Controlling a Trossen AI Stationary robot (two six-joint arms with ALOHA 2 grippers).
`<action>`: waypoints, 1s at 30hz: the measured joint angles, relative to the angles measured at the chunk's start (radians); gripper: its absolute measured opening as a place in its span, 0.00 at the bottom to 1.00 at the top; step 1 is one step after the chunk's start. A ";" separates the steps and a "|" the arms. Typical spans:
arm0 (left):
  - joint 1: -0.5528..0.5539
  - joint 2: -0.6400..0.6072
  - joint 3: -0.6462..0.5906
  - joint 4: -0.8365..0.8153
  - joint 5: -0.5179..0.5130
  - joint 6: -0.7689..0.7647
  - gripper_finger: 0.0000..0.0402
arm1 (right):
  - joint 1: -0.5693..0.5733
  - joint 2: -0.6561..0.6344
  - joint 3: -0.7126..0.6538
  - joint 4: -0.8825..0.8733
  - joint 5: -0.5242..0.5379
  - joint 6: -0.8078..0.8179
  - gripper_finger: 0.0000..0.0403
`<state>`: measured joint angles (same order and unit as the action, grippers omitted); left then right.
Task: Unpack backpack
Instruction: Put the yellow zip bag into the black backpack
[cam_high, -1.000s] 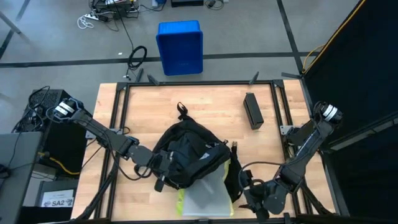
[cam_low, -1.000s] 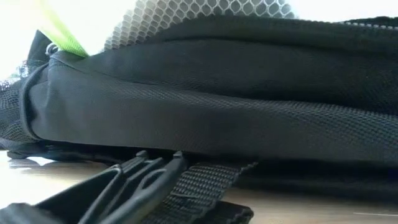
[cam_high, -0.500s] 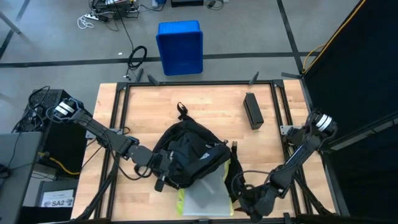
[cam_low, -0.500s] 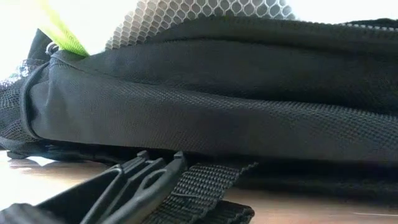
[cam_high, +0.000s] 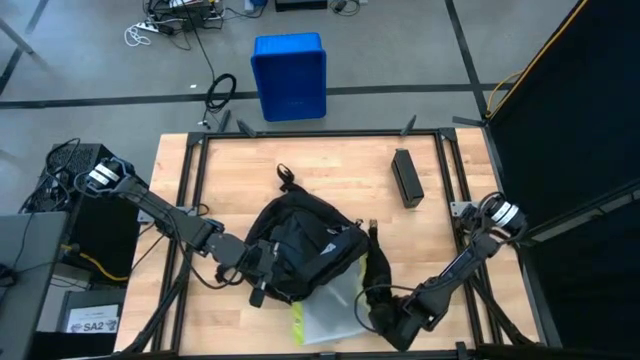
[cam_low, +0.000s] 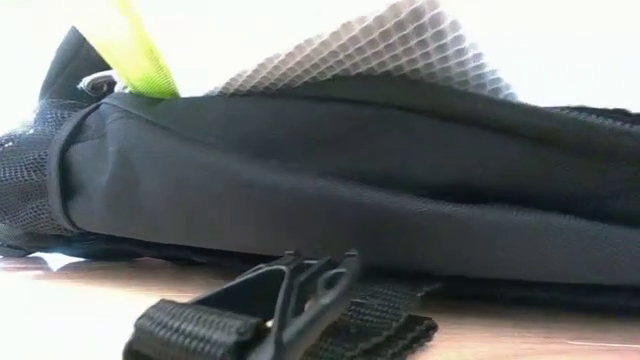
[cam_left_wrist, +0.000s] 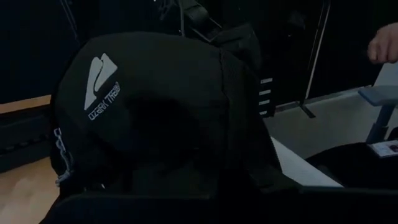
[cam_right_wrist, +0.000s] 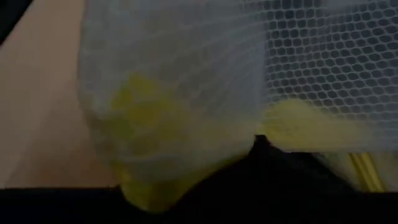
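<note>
Backpack (cam_high: 300, 255): lying slumped near the middle of the wooden surface (cam_high: 340, 180), toward its front edge; a pale mesh pouch (cam_high: 330, 315) with a yellow-green edge poking out from its lower side.
Left end effector (cam_high: 262, 268): pressing against the backpack's left flank, fingers fully closed; looking from its wrist view like a pinch on the fabric, though not certain.
Right end effector (cam_high: 385, 318): sitting low at the front edge, right beside the mesh pouch; fingers partly open and closing; cannot tell whether the bag is already caught.
Step in hand: probably taking hold of the bag with the right gripper to lift and turn it.
Doing it well: keeping the left side held firmly; gripping the bag by its firmer fabric, not the loose netting; lifting and turning the bag with both grippers together.
Materials: backpack of soft black woven nylon, rounded and saggy, with a pale triangular logo (cam_left_wrist: 99, 71); webbing strap with a hard plastic buckle (cam_low: 290, 300) trailing in front.
Pouch texture: fine honeycomb netting (cam_low: 380, 55), translucent, floppy, likely snagging on zips.
</note>
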<state>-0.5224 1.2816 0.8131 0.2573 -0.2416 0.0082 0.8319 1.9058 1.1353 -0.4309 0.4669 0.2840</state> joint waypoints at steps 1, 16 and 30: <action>0.000 0.000 0.000 -0.001 0.000 0.000 0.00 | -0.007 0.000 0.005 -0.005 -0.005 0.000 0.23; 0.000 -0.018 0.000 0.022 -0.024 0.012 0.00 | 0.019 -0.056 0.478 -0.566 0.381 -0.080 0.01; -0.001 -0.237 0.162 0.008 -0.345 0.156 0.00 | -0.049 -0.088 1.157 -0.712 0.690 -0.598 0.01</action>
<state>-0.5232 1.0442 0.9753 0.2656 -0.5864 0.1642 0.7827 1.8183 2.2922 -1.1426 1.1570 -0.3144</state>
